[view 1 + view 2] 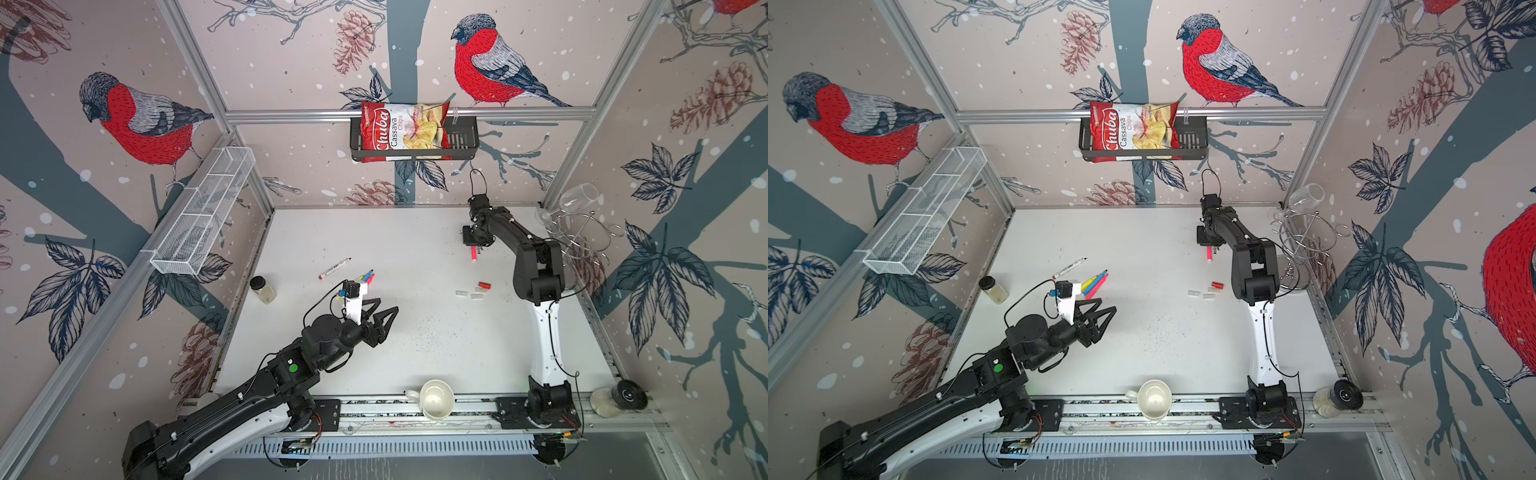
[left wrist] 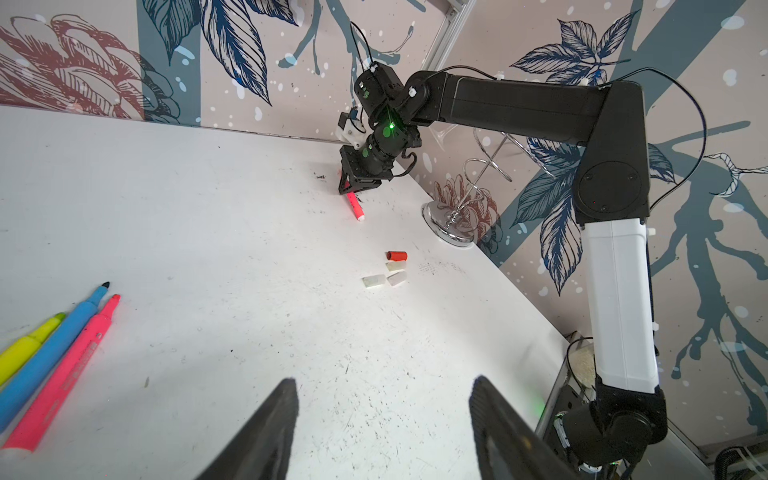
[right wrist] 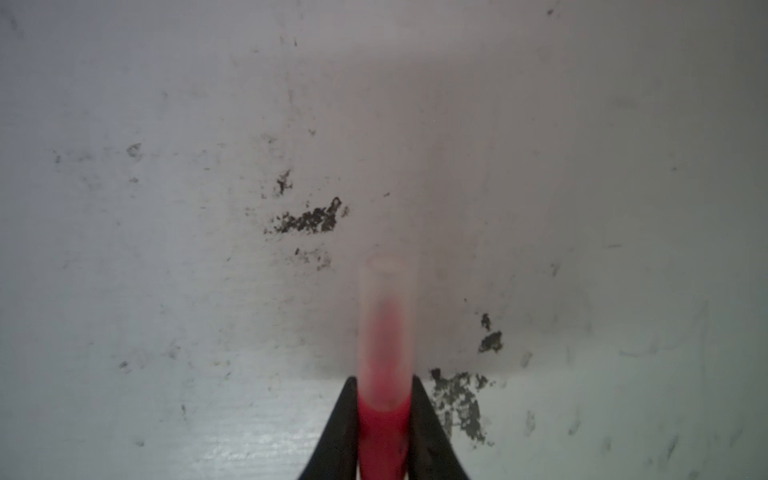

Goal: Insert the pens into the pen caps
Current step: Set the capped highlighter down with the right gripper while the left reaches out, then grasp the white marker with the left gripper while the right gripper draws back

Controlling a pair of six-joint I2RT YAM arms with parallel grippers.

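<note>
1. Clamping is seen at the right gripper [image 3: 385, 378]: its jaws are closed on the body of a pink-red pen [image 3: 382, 432], one finger pressed against each side with no gap visible
2. A translucent cap [image 3: 386, 307] is fitted over the tip of this pen; the tip is seen, blurred, through the cap wall
3. In both top views the pink-red pen is located at the far right of the white tabletop [image 1: 415, 340], projecting from beneath the gripper toward the near edge. Whether its capped end is touching the tabletop cannot be told
4. The left gripper [image 2: 384, 384] is positioned above the left-centre of the tabletop. Its jaws are set wide apart and nothing is seen between them
5. Three uncapped pens are laid side by side just beyond the left gripper: a yellow pen [image 2: 25, 349], a blue pen [image 2: 58, 345] and a pink pen [image 2: 70, 370]. Their tips are pointed the same way, toward the far right
6. A white-bodied marker [image 1: 334, 268] with a dark tip is laid near this group, on its far left side, not touching it
7. Four caps are grouped beside the right arm, nearer the front edge than the pink-red pen: one red cap [image 2: 397, 255] and three loose translucent caps [image 2: 373, 281], set close together and well apart from the uncapped pens
8. A glass jar [image 1: 262, 289] is located at the left edge of the tabletop and a white mug [image 1: 434, 400] at the near edge
</note>
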